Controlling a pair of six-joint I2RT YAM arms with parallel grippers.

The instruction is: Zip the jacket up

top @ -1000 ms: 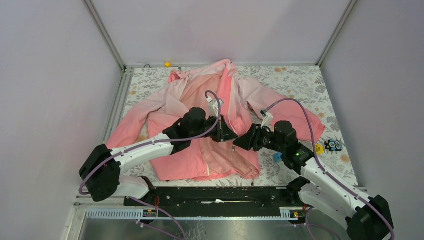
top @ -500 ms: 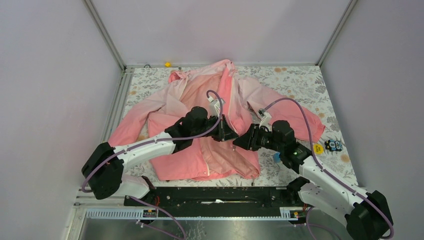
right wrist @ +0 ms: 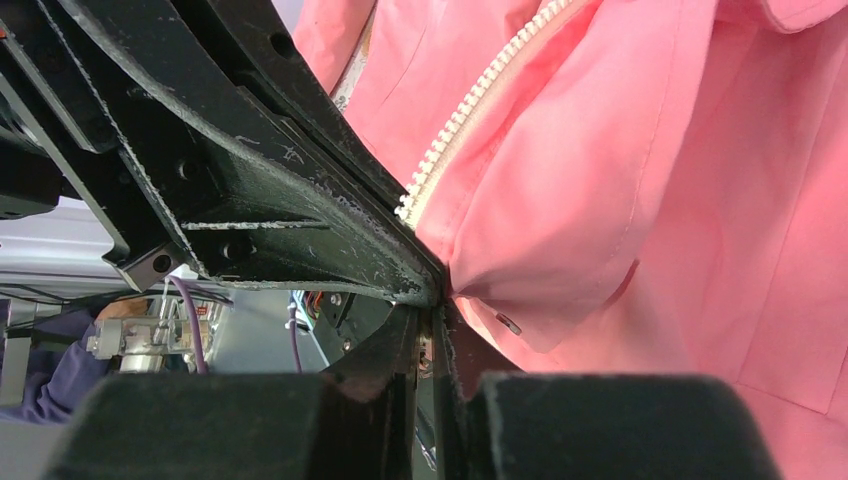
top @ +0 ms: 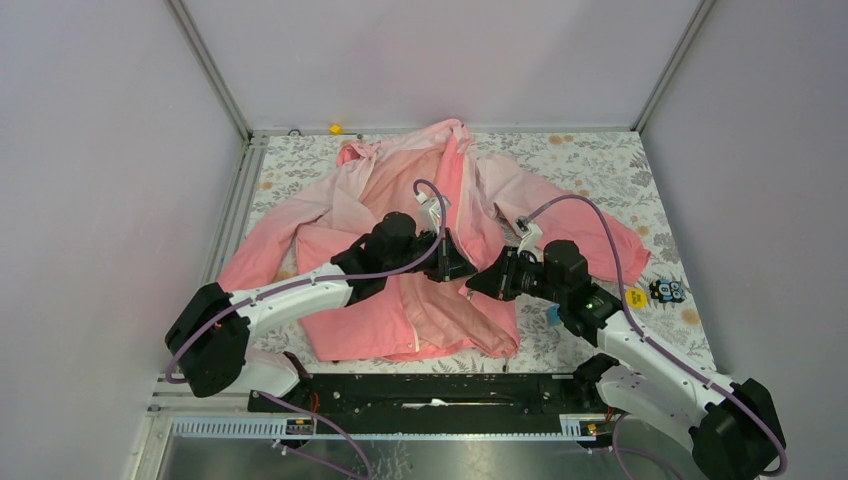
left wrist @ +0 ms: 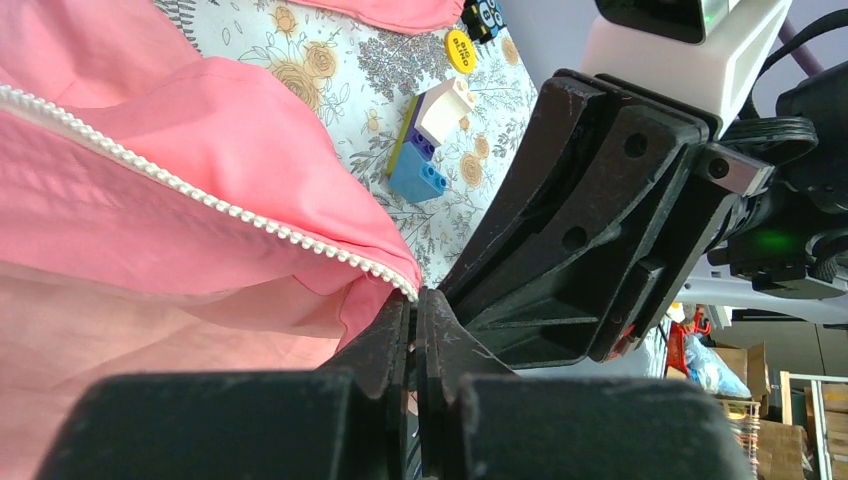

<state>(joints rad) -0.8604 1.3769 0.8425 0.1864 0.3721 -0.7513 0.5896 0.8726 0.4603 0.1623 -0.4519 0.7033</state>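
The jacket (top: 370, 315) lies spread on the flowered table (top: 600, 160), collar away from the arms, hem nearest them. The 2 grippers meet tip to tip over its lower front. The left gripper (left wrist: 415, 302) has its fingers pressed together, pinching the end of the white zipper (left wrist: 200, 195) where the pink edge runs into the tips. The right gripper (right wrist: 437, 315), facing it, is closed too, with the jacket's fabric caught at its tips just below the zipper's end. Behind the right gripper, close beside the fabric, sit a small stack of toy bricks (left wrist: 425, 140) and a yellow disc (left wrist: 460, 50).
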